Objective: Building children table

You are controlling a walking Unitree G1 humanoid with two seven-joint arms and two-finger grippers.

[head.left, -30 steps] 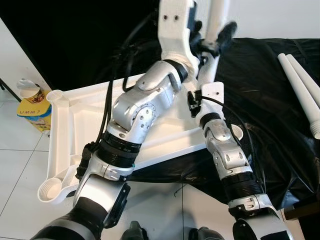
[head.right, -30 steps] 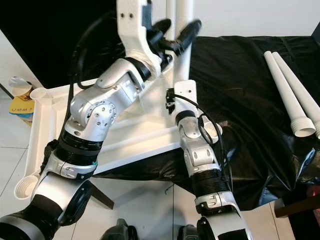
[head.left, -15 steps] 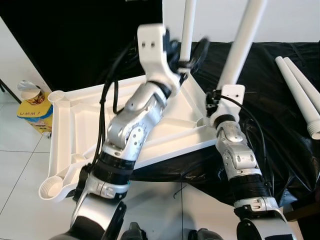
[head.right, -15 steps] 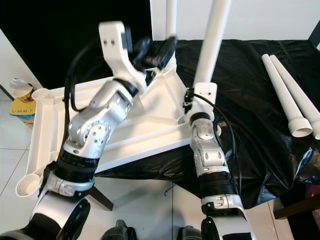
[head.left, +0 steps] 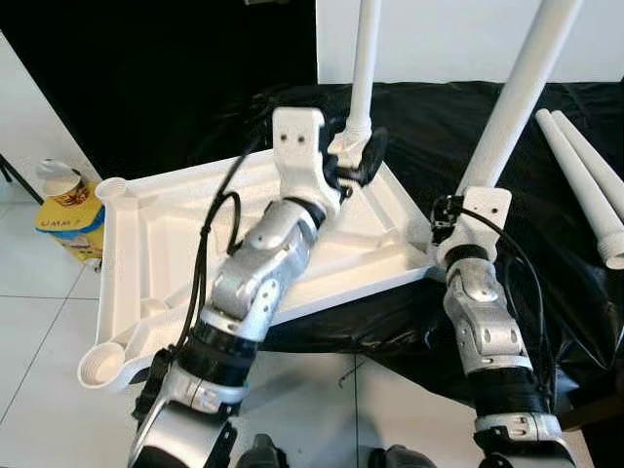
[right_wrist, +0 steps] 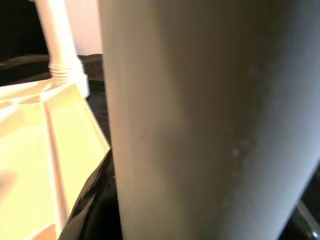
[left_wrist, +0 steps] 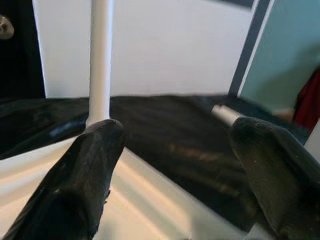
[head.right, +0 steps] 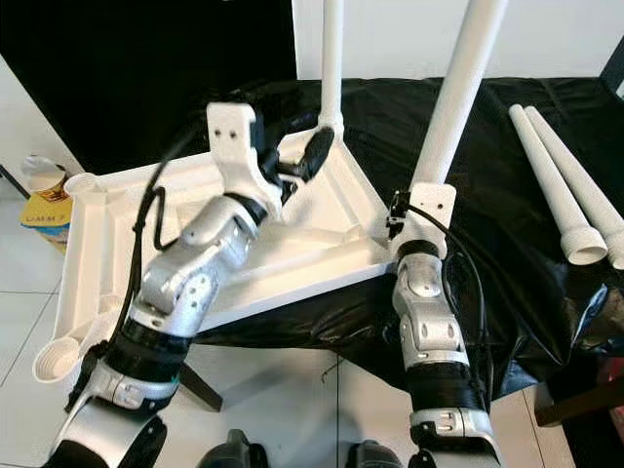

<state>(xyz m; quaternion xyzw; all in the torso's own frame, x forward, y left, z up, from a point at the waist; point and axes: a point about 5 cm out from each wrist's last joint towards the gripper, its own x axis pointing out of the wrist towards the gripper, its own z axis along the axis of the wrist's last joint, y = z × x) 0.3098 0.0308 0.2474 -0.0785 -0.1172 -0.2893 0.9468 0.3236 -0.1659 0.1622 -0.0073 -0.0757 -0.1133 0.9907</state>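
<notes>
A white table top (head.left: 146,244) lies upside down, half on black cloth, half over the floor. One white leg (head.left: 365,58) stands upright in its far corner socket. My left gripper (head.left: 356,164) is open just in front of that leg's base, with nothing between its fingers (left_wrist: 80,175); the leg (left_wrist: 100,60) rises behind one finger. My right gripper (head.left: 475,195) is shut on a second white leg (head.left: 522,88), held tilted up and to the right above the top's near right corner. That leg (right_wrist: 210,125) is very close in the right wrist view.
Two loose white legs (head.left: 585,166) lie on the black cloth (head.left: 439,127) at the right. A yellow box with a paper cup (head.left: 66,205) stands on the tiled floor at the left. Open corner sockets (head.left: 97,366) show on the top's left side.
My left arm has come down from high beside the legs to the base of the standing leg. My right arm has swung right, carrying its leg away from the left arm.
</notes>
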